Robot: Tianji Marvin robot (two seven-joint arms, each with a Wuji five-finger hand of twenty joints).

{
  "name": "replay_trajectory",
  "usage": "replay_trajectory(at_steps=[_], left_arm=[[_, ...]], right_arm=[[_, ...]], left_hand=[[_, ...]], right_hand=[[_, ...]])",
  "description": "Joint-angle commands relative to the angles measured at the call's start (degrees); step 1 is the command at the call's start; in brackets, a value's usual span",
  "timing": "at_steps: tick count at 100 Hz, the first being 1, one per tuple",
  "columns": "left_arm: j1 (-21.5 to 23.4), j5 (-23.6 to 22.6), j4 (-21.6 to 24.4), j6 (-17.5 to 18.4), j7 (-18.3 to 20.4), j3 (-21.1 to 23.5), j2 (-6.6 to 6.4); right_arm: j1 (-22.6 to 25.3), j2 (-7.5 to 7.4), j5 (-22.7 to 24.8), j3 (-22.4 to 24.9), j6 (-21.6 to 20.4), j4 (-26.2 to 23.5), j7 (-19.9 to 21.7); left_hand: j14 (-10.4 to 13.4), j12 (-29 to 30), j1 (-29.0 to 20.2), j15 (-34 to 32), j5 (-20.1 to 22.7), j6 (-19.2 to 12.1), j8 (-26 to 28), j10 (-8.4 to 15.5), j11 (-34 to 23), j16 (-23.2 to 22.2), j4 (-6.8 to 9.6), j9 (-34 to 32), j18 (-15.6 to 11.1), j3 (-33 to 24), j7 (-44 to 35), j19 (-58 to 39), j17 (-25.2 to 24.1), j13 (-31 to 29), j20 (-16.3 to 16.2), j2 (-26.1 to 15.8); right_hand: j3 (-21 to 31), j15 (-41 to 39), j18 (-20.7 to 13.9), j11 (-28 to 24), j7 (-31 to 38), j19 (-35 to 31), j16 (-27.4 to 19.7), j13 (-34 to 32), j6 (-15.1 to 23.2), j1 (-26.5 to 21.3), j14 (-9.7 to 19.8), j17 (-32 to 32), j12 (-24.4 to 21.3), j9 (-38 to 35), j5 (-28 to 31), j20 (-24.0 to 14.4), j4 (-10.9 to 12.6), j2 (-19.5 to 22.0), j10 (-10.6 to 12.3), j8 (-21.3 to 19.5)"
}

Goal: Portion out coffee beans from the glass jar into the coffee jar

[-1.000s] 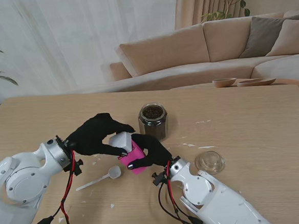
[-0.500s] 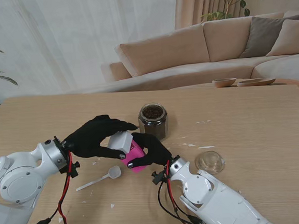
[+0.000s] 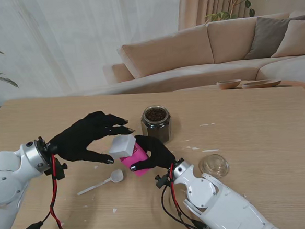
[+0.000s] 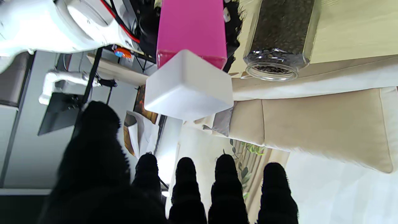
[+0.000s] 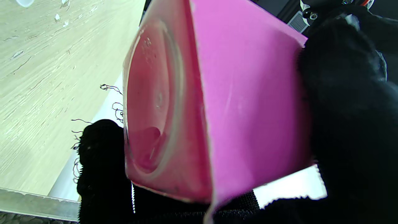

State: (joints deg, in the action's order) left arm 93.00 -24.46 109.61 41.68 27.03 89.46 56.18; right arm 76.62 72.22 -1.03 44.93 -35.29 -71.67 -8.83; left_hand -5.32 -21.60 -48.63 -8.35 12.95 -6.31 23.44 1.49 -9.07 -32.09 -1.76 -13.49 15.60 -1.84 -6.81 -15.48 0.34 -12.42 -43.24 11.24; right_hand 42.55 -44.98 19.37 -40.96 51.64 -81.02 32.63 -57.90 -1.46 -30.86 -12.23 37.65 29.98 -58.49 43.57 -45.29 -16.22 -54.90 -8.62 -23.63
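While the right hand (image 3: pixel 154 152) grips the pink coffee jar (image 3: pixel 134 157) around its body and holds it tilted off the table (image 3: pixel 258 123), the white lid (image 3: pixel 122 146) on its upper end points toward the left hand (image 3: pixel 83 137). That is the relation the coming move turns on, as I judge it: the jar's long axis runs from the right palm up and out toward the left fingertips (image 4: pixel 225 161), so the lid lies straight ahead of them, just beyond their tips.

In the left wrist view the left fingers are spread and hold nothing, with a clear gap between them and the lid; the thumb (image 4: pixel 96 124) stands off to one side of it. The left hand is the nearer one to the lid, and the only free one.

Beyond the left fingertips and past the lid stands the glass jar (image 3: pixel 155 122), upright, open-topped and dark with beans, close beside the right hand's knuckles but apart from the coffee jar. A white spoon (image 3: pixel 102 183) lies on the table below and between the two hands, and a clear glass lid (image 3: pixel 214 165) sits off by the right forearm.

To take the lid off, the left fingers would need to close along that axis.
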Motion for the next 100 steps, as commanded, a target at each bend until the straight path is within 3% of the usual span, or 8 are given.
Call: replay_trajectory(at_steps=[1,6,13,23,49,73,84,100], left_arm=[[-0.58,-0.61,-0.77,1.41,1.61,0.81,-1.23],[-0.88,-0.77,-1.14,2.88,2.7,1.36,-1.8],[-1.05,-1.18,-1.48,4.24,3.45,1.76,-2.28],[-1.1,-3.51,-1.99,5.41,2.08,1.57,-2.03],[-2.16,-7.36,-3.28,5.6,-0.55,-1.03,-1.32],[-3.08,-9.79,-3.76,4.27,-0.92,-3.24,-1.03],[-3.09,-10.27,-3.65,3.02,-1.31,-3.74,-0.73],[-2.52,-12.14,-2.78,1.2,-2.92,-3.7,-0.09]], right_arm=[[0.02,0.23,-0.3,-0.05,0.2,0.02,0.94],[-0.04,0.24,-0.39,-0.09,0.23,0.11,1.0],[-0.18,0.27,-0.46,-0.2,0.23,0.26,1.08],[-0.45,0.37,-0.56,-0.47,0.09,0.57,1.15],[-0.81,0.48,-0.49,-0.98,-0.28,0.89,1.19],[-0.77,0.54,-0.39,-1.08,-0.66,0.67,0.95],[-0.66,0.51,-0.12,-1.04,-0.8,0.55,0.78],[-0.6,0.51,-0.26,-1.03,-0.78,0.55,0.85]], left_hand=[[1.84,1.57,-1.63,0.77,-3.03,-2.72,1.53,2.27,1.33,2.54,2.29,3.49,-1.87,-6.84,2.48,2.07,-1.13,2.94,1.42,3.63],[2.17,1.81,0.2,1.33,-3.59,-3.33,1.83,2.58,2.04,2.77,2.64,4.09,-2.17,-20.76,3.19,2.3,-1.16,3.55,1.79,6.93],[2.76,1.9,-1.36,1.32,-4.52,-4.99,2.21,3.39,3.6,2.9,5.9,4.75,-2.68,-36.24,4.13,2.2,-1.19,4.18,2.03,9.54],[3.06,1.44,-4.48,0.99,-3.71,-6.99,2.55,3.9,3.87,2.72,7.59,4.79,-3.17,-44.25,4.28,1.79,-0.71,3.98,2.09,10.61],[3.35,0.79,-8.32,0.28,-1.67,-9.0,3.01,4.83,3.96,2.28,2.22,4.93,-3.52,-43.07,3.44,1.13,-0.47,3.63,2.33,12.83],[3.19,0.27,-8.09,-0.07,0.6,-9.1,3.7,4.61,3.49,2.12,0.24,4.52,-3.47,-39.6,1.59,0.82,-0.42,3.09,2.43,12.43],[2.95,-0.05,-7.52,-0.4,3.3,-8.63,5.15,4.33,1.91,1.9,-0.43,3.98,-3.35,-33.68,-2.44,0.51,-0.23,2.49,2.57,10.21],[2.71,0.39,-5.07,-0.68,4.69,-4.46,6.54,3.44,0.67,1.67,-0.62,3.62,-3.08,-24.25,-7.24,0.0,0.46,2.05,2.51,6.47]], right_hand=[[17.25,-5.33,-0.86,-6.16,10.08,-0.78,2.75,-4.29,13.14,-14.22,3.64,-0.27,2.5,-4.8,7.58,-0.7,2.03,9.05,5.89,-2.68],[17.25,-5.34,-0.86,-6.17,10.1,-0.78,2.75,-4.28,13.14,-14.21,3.62,-0.27,2.5,-4.82,7.61,-0.71,2.03,9.07,5.89,-2.69],[17.27,-5.35,-0.86,-6.17,10.08,-0.77,2.76,-4.25,13.19,-14.2,3.62,-0.29,2.49,-4.8,7.55,-0.71,2.03,9.02,5.97,-2.68],[17.31,-5.35,-0.85,-6.23,10.12,-0.77,2.76,-4.21,13.07,-14.2,3.65,-0.29,2.51,-4.85,7.59,-0.72,2.03,9.05,5.95,-2.71],[17.35,-5.46,-0.9,-6.25,10.12,-0.86,2.8,-4.2,13.06,-14.19,3.58,-0.39,2.51,-4.78,7.58,-0.81,2.01,9.05,5.92,-2.7],[17.35,-5.49,-0.88,-6.29,10.13,-0.92,2.8,-4.15,12.86,-14.19,3.53,-0.4,2.53,-4.77,7.49,-0.86,2.0,9.13,5.94,-2.73],[17.32,-5.51,-0.88,-6.25,10.15,-0.92,2.8,-4.17,12.84,-14.16,3.66,-0.4,2.51,-4.71,7.5,-0.87,1.99,9.16,6.0,-2.76],[17.3,-5.52,-0.9,-6.29,10.15,-0.9,2.8,-4.11,12.86,-14.22,3.57,-0.43,2.54,-4.69,7.47,-0.88,2.01,9.19,5.97,-2.78]])
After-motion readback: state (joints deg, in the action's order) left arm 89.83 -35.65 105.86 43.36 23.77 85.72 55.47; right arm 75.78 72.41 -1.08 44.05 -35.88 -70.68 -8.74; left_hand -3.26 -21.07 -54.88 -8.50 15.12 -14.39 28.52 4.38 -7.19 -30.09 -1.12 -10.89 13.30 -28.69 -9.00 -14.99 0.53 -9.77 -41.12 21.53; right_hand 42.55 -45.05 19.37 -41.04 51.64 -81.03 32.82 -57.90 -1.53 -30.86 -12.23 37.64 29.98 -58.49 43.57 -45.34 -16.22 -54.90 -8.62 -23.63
